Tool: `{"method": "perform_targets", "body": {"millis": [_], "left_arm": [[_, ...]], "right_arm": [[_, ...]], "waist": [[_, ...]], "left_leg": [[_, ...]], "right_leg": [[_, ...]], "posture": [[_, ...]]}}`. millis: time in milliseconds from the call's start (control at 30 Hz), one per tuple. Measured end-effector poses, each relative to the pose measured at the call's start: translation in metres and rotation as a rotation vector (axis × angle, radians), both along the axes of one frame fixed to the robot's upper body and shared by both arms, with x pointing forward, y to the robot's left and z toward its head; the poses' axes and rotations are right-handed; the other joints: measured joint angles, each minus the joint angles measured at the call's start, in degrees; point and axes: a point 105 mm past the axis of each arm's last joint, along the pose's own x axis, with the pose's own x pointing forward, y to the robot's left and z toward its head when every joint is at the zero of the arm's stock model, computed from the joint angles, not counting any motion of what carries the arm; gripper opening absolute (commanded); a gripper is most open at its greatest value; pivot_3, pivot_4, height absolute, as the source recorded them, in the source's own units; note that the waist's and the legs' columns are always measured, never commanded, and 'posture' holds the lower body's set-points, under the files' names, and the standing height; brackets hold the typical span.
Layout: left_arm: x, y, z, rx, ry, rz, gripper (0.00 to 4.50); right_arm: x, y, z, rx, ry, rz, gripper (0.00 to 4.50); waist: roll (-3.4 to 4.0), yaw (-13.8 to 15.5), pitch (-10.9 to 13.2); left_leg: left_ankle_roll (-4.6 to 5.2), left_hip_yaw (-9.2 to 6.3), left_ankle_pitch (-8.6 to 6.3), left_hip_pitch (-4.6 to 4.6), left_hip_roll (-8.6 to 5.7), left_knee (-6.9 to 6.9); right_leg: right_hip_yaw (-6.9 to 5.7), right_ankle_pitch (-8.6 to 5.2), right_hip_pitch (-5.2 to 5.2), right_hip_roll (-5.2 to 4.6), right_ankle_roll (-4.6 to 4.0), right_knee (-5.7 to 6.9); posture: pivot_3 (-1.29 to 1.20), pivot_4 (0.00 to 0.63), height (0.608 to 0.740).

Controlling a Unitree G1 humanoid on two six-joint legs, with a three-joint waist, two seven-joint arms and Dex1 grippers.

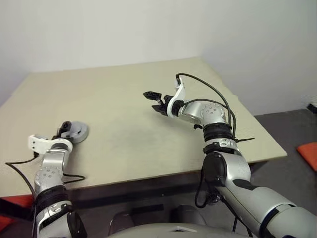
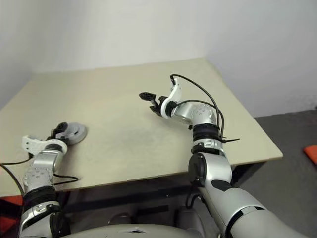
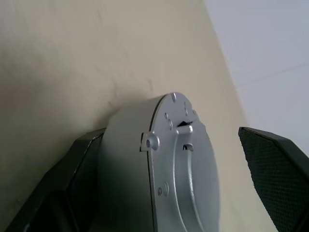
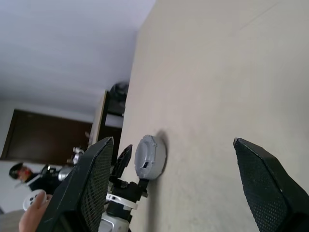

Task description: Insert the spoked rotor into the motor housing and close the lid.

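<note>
Where the table (image 1: pixel 148 124) nears its left edge, the housing (image 1: pixel 78 132) sits closed, lid (image 3: pixel 186 169) on top, grey and round. Left gripper (image 1: pixel 65 127) just beside it on the near-left side, fingers spread wide; in the left wrist view the housing lies between the two black fingers (image 3: pixel 270 164), one finger close against its side wall, the other apart from the lid face. Nothing gripped, as far as can be told. Rotor not seen; cannot tell whether it is inside.

Right gripper (image 1: pixel 153 100) hangs above mid-table, well apart from the housing, pointing toward it, fingers fully spread and empty. In the right wrist view the housing (image 4: pixel 150 157) shows far off between its fingers, left gripper touching or nearly so.
</note>
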Motion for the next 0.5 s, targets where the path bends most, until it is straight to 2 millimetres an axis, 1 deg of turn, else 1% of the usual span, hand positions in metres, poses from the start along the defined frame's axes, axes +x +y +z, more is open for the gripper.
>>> {"method": "perform_targets", "body": {"millis": [67,100,133,167,200,233,267,300,333,367,400,433,467,500], "left_arm": [[-0.009,0.012,-0.003,0.034,0.038,0.060,4.48],[-0.015,0.019,-0.006,0.049,0.061,0.094,4.48],[-0.020,0.026,-0.007,0.065,0.082,0.126,4.48],[-0.022,0.030,-0.007,0.079,0.094,0.141,4.48],[-0.024,0.035,-0.006,0.095,0.096,0.162,4.48],[-0.028,0.039,-0.007,0.107,0.101,0.187,4.48],[-0.033,0.042,-0.011,0.118,0.117,0.206,4.48],[-0.035,0.045,-0.010,0.129,0.121,0.220,4.48],[-0.036,0.047,-0.008,0.147,0.116,0.234,4.48],[-0.037,0.050,-0.006,0.164,0.118,0.248,4.48],[-0.038,0.051,-0.005,0.176,0.118,0.261,4.48],[-0.038,0.053,-0.005,0.186,0.121,0.274,4.48],[-0.039,0.054,-0.006,0.195,0.126,0.281,4.48],[-0.040,0.055,-0.006,0.208,0.132,0.292,4.48]], "right_arm": [[0.000,0.000,-0.002,-0.004,0.005,0.003,4.50],[0.000,0.000,-0.002,-0.007,0.006,0.004,4.50],[0.000,0.000,-0.003,-0.010,0.006,0.002,4.50],[0.000,-0.002,-0.003,-0.013,0.007,-0.001,4.50],[0.001,-0.003,-0.002,-0.015,0.002,-0.003,4.50],[0.001,-0.002,-0.001,-0.011,-0.003,0.001,4.50],[0.001,-0.002,0.000,-0.009,-0.006,0.003,4.50],[0.001,-0.003,0.000,-0.009,-0.007,0.002,4.50],[0.001,-0.004,-0.002,-0.013,-0.002,0.000,4.50],[0.001,-0.005,-0.003,-0.017,0.000,-0.001,4.50],[0.001,-0.004,-0.003,-0.015,-0.001,0.002,4.50],[0.001,-0.003,-0.002,-0.013,-0.001,0.005,4.50],[0.000,-0.002,-0.002,-0.011,0.000,0.009,4.50],[0.000,-0.001,-0.003,-0.010,0.000,0.013,4.50]], "waist": [[0.71,-1.12,-0.11],[1.20,-1.80,-0.05],[1.50,-2.30,0.12],[0.97,-2.58,0.22],[-0.41,-2.25,0.04],[-1.24,-1.70,0.02],[-0.96,-0.75,-0.15],[-0.64,-0.36,-0.28],[-0.59,0.05,-0.30],[-0.36,0.24,-0.38],[-0.31,0.25,-0.41],[-0.32,0.33,-0.42],[-0.25,0.36,-0.43],[-0.20,0.44,-0.42]], "left_leg": [[-0.29,-0.92,-0.29,0.15,0.54,0.04],[-0.43,-1.25,-0.46,0.30,1.12,0.11],[-0.58,-2.12,-0.59,0.67,1.82,-0.08],[-0.72,-2.14,-0.67,0.99,1.43,0.10],[-1.01,-1.70,-0.79,1.61,0.73,0.20],[-1.66,-1.59,-1.30,2.02,-0.07,1.08],[-1.44,-1.46,-2.03,1.28,-0.32,2.56],[-1.21,-1.34,-2.16,0.28,-1.45,3.28],[-0.39,-1.88,-2.54,-0.20,-2.36,2.85],[-0.57,-2.25,-2.43,-0.39,-2.17,2.75],[-0.69,-2.24,-2.36,-0.46,-1.77,2.68],[-0.76,-2.23,-2.33,-0.45,-1.63,2.61],[-0.81,-2.20,-2.29,-0.41,-1.52,2.48],[-0.85,-2.17,-2.27,-0.35,-1.42,2.22]], "right_leg": [[-2.46,0.02,0.56,-0.28,0.03,-1.52],[-4.11,0.03,1.06,-0.53,0.04,-2.37],[-4.76,-0.33,1.49,-1.02,0.57,-1.26],[-2.82,-0.98,1.81,-1.45,1.59,1.85],[0.19,-2.62,2.23,-1.57,0.21,4.93],[0.71,-3.69,1.56,-1.10,-0.37,5.38],[0.41,-3.76,0.93,-1.05,-0.38,5.38],[0.01,-3.76,0.25,-1.01,-0.36,5.25],[-0.12,-3.68,-0.17,-0.80,-0.26,5.04],[-0.72,-3.58,-0.25,-0.55,-0.21,4.54],[-1.22,-3.38,-0.23,-0.49,-0.18,4.17],[-1.42,-2.66,-0.16,-0.35,-0.69,3.80],[-1.41,-2.44,-0.11,-0.06,-0.95,3.44],[-1.42,-2.43,-0.10,0.08,-0.94,3.18]], "posture": [[0.00,0.000,0.740],[0.00,0.000,0.740],[0.00,0.000,0.740],[0.00,0.000,0.740],[0.00,0.000,0.740],[0.00,0.000,0.740],[0.00,0.000,0.740],[0.00,0.000,0.740],[0.00,0.000,0.740],[0.00,0.000,0.740],[0.00,0.000,0.740],[0.00,0.000,0.740],[0.00,0.000,0.740],[0.00,0.000,0.740]]}}
